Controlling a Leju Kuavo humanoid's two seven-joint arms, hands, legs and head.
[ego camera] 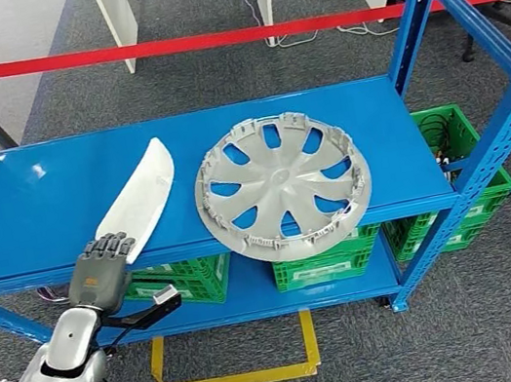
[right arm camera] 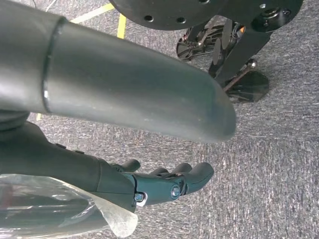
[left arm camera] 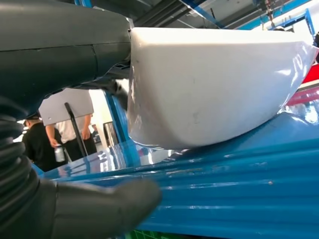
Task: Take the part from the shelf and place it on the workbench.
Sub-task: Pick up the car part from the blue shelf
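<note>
A long white curved part (ego camera: 140, 197) lies on the top board of the blue shelf (ego camera: 30, 206), left of a silver wheel cover (ego camera: 282, 185). My left hand (ego camera: 101, 269) is at the part's near end, at the shelf's front edge. Its fingers (left arm camera: 64, 45) lie over the top of the white part (left arm camera: 211, 84), while the thumb (left arm camera: 109, 201) sticks out below the shelf's front lip (left arm camera: 244, 174), apart from the part. The part still rests on the board. My right hand (right arm camera: 165, 183) hangs over the grey carpet with its fingers stretched out and nothing in them.
Green crates (ego camera: 325, 263) stand on the lower board, and another (ego camera: 460, 140) at the right end. Blue uprights (ego camera: 428, 2) frame the right side. A red barrier tape (ego camera: 174, 44) runs behind the shelf. Yellow floor tape (ego camera: 241, 379) marks the carpet in front. People (left arm camera: 56, 139) stand beyond.
</note>
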